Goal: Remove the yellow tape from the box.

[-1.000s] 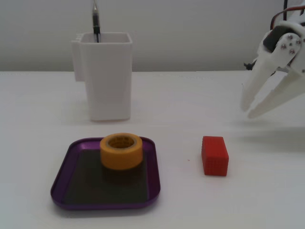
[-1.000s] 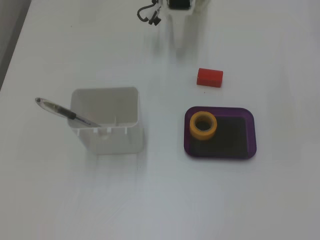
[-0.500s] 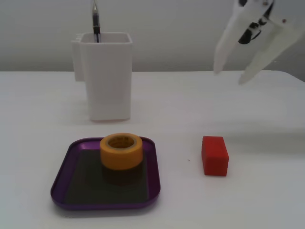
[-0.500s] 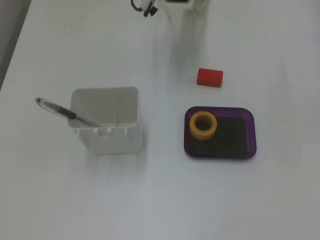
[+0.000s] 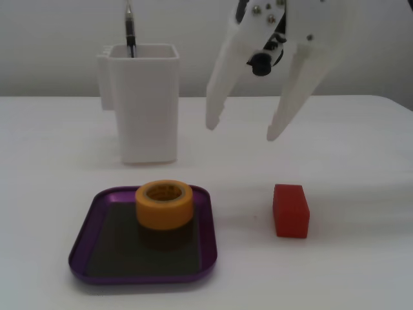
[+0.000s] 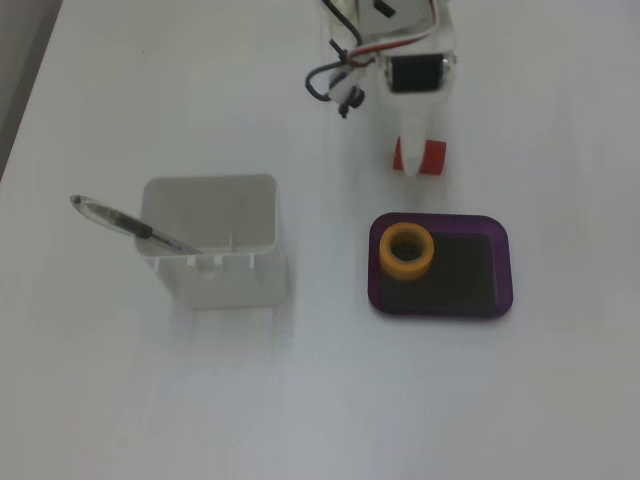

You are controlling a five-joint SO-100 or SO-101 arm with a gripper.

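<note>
The yellow tape (image 5: 164, 204) stands on its flat side inside the purple box (image 5: 84, 248), near the box's far rim in a fixed view. In the top-down fixed view the tape (image 6: 406, 250) sits in the left end of the box (image 6: 500, 290). My white gripper (image 5: 244, 128) hangs open and empty above the table, behind and to the right of the box, well clear of the tape. From above, its fingertips (image 6: 412, 168) lie over the red block, just beyond the box's upper rim.
A small red block (image 5: 290, 210) lies on the table right of the box; from above it (image 6: 431, 156) is partly covered by the gripper. A tall white container (image 5: 143, 102) with a pen (image 6: 130, 225) stands behind and left of the box.
</note>
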